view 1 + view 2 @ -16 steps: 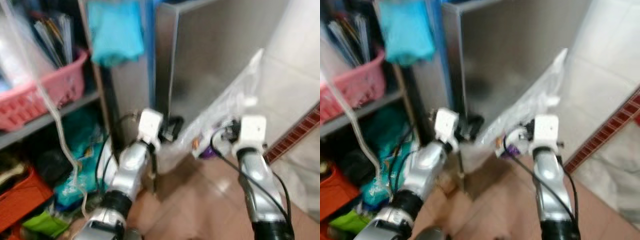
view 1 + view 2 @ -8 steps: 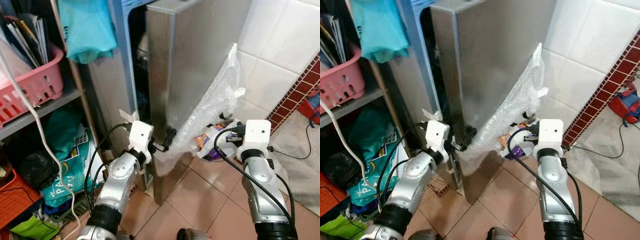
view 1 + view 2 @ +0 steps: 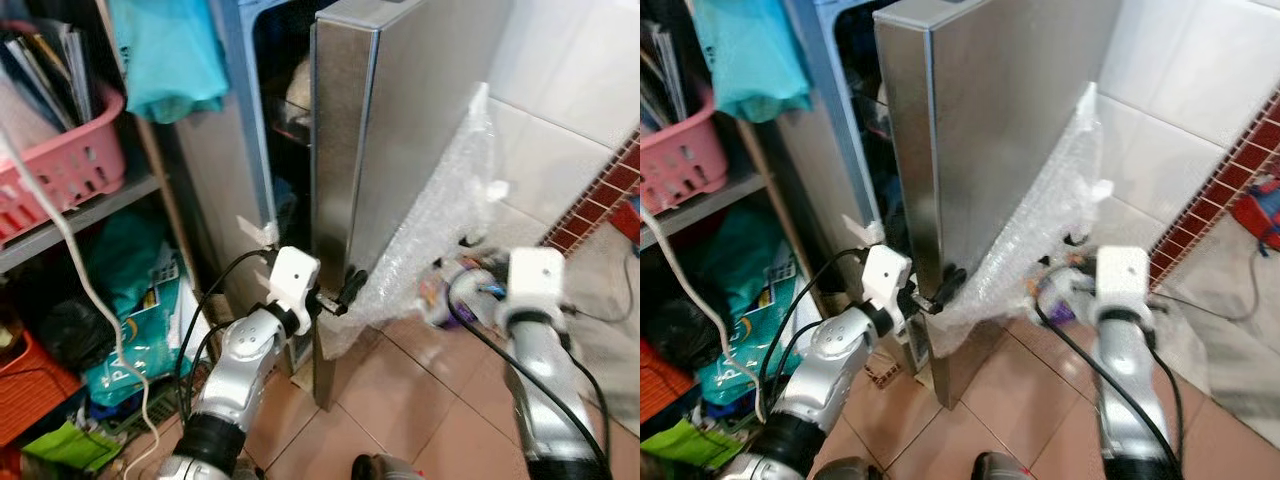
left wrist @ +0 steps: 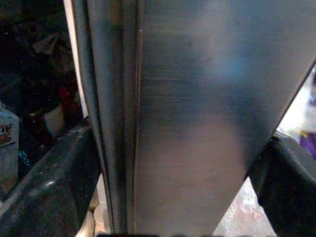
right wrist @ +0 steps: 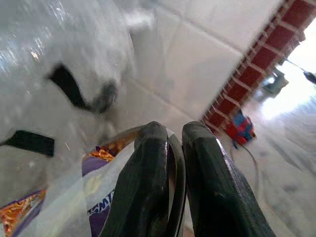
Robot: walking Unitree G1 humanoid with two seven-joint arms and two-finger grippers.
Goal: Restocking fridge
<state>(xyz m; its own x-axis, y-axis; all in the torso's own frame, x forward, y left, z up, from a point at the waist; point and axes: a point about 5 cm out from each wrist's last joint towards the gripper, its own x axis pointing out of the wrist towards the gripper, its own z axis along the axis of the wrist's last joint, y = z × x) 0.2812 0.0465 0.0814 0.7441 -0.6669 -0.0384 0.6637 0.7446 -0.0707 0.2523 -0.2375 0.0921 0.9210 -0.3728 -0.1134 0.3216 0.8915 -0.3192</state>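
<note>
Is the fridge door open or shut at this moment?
Open. The fridge door stands swung out, with dark shelves showing in the gap, and the left gripper has its fingers either side of the door edge.

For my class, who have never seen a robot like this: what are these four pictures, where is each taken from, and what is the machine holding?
This is a humanoid robot with two silver arms, each ending in two black fingers. The two wide pictures come from cameras in its head, looking down at its own arms. The two close-ups come from cameras on its wrists. The left gripper has its fingers on either side of the edge of the steel fridge door, which stands ajar. The right gripper pinches the handle of a clear plastic bag holding purple packets. Bubble wrap hangs on the door. Shelves with a pink basket stand to the left.
</note>
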